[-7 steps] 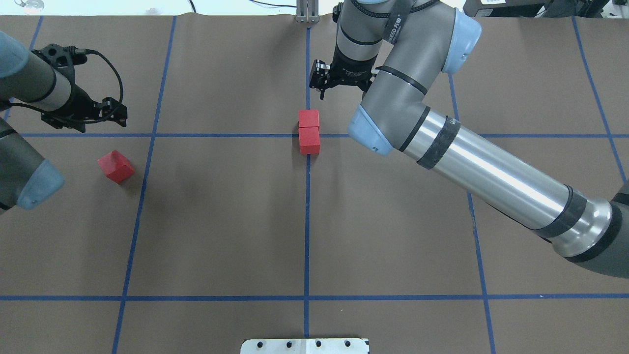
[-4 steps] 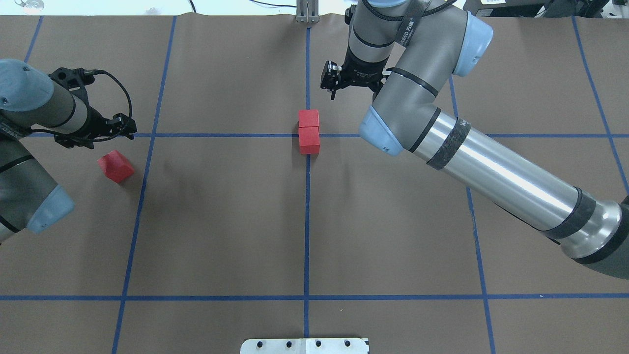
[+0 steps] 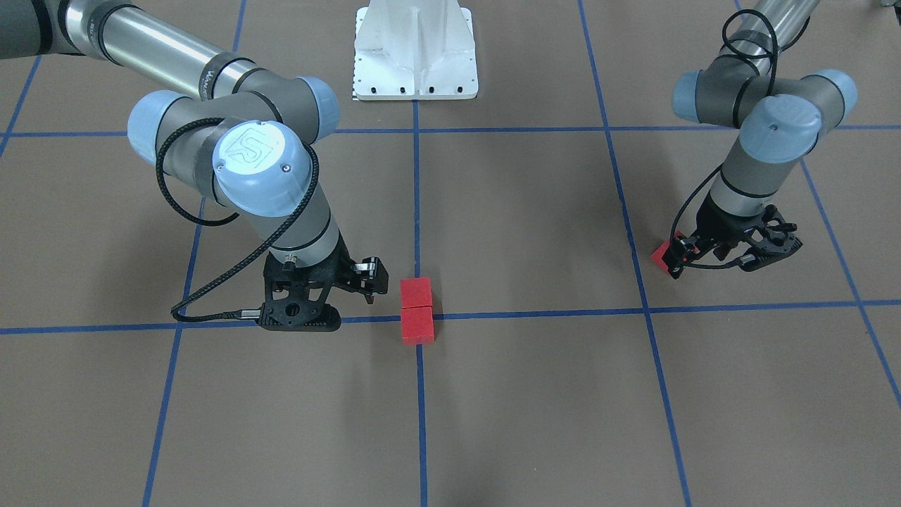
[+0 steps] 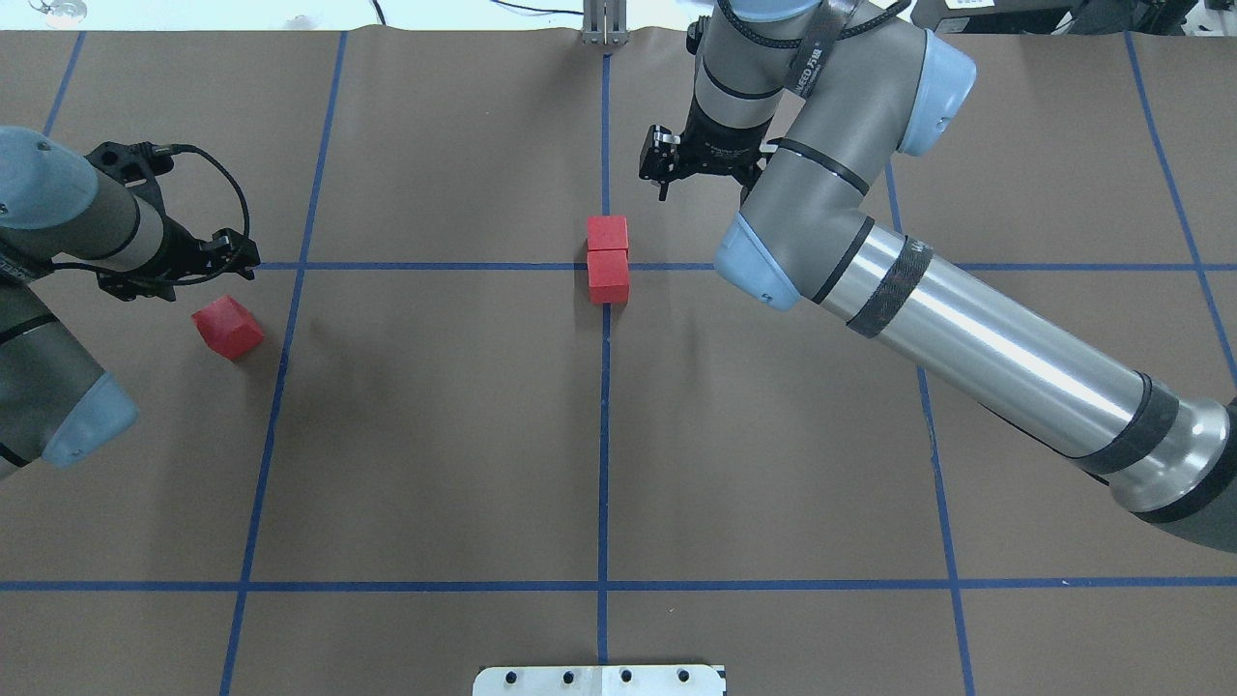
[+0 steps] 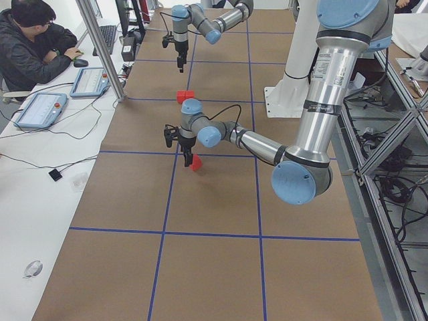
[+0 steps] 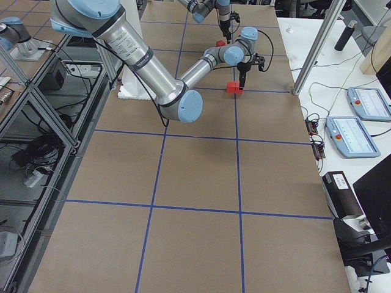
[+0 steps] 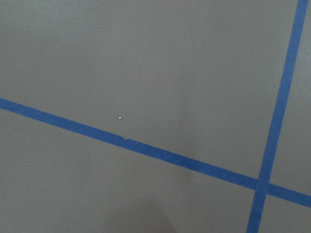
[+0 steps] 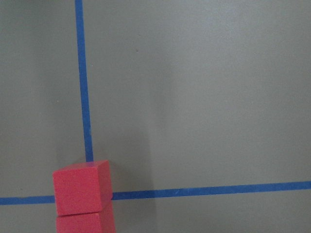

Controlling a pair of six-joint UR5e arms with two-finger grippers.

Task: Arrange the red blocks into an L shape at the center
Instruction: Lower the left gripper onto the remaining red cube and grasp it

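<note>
Two red blocks (image 4: 607, 234) (image 4: 608, 276) sit touching in a straight line over the center crossing of the blue tape lines (image 4: 541, 266); they also show in the front view (image 3: 417, 318) and the right wrist view (image 8: 81, 188). The third red block (image 4: 227, 327) lies turned at the left, apart from them. My left gripper (image 4: 237, 256) hovers open just beyond this block, close beside it in the front view (image 3: 686, 259). My right gripper (image 4: 659, 174) is open and empty, beyond and to the right of the pair.
The white robot base plate (image 4: 599, 680) is at the near edge. A metal post (image 4: 605, 24) stands at the far edge. An operator (image 5: 33, 40) sits at a side table with tablets. Brown paper with blue tape grid lines covers the table.
My left gripper has moved nearer to the lone block. My right gripper has moved right, away from the pair. The blocks have not moved.
</note>
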